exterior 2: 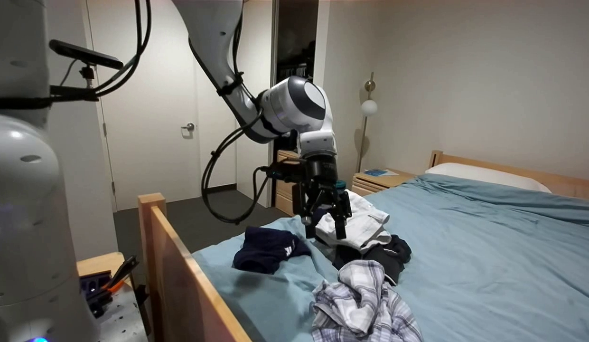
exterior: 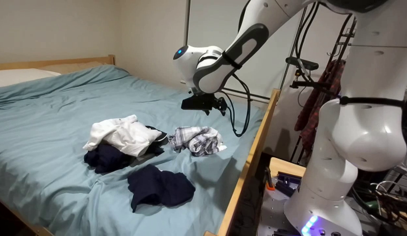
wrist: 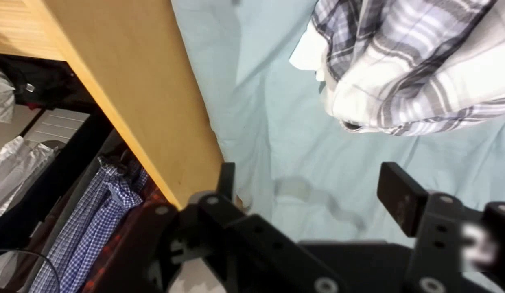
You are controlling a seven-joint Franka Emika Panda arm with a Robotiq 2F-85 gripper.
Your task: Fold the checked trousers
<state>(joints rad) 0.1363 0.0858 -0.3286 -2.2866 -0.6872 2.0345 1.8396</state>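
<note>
The checked trousers (exterior: 198,139) lie bunched in a crumpled heap on the blue bed, with folds piled over each other. They also show at the bottom of an exterior view (exterior 2: 365,304), partly cut off by the frame, and at the top right of the wrist view (wrist: 411,73). My gripper (exterior: 215,113) hangs in the air above the bed, apart from the trousers. It also shows in an exterior view (exterior 2: 325,232). In the wrist view the gripper (wrist: 309,183) has its fingers wide apart, with only bed sheet seen between them.
A white garment (exterior: 121,134) lies on dark clothes (exterior: 106,159) beside the trousers. A folded navy garment (exterior: 160,186) lies separately. The wooden bed rail (wrist: 142,93) runs close by the gripper's left finger in the wrist view. Cables (exterior 2: 209,190) loop from the arm.
</note>
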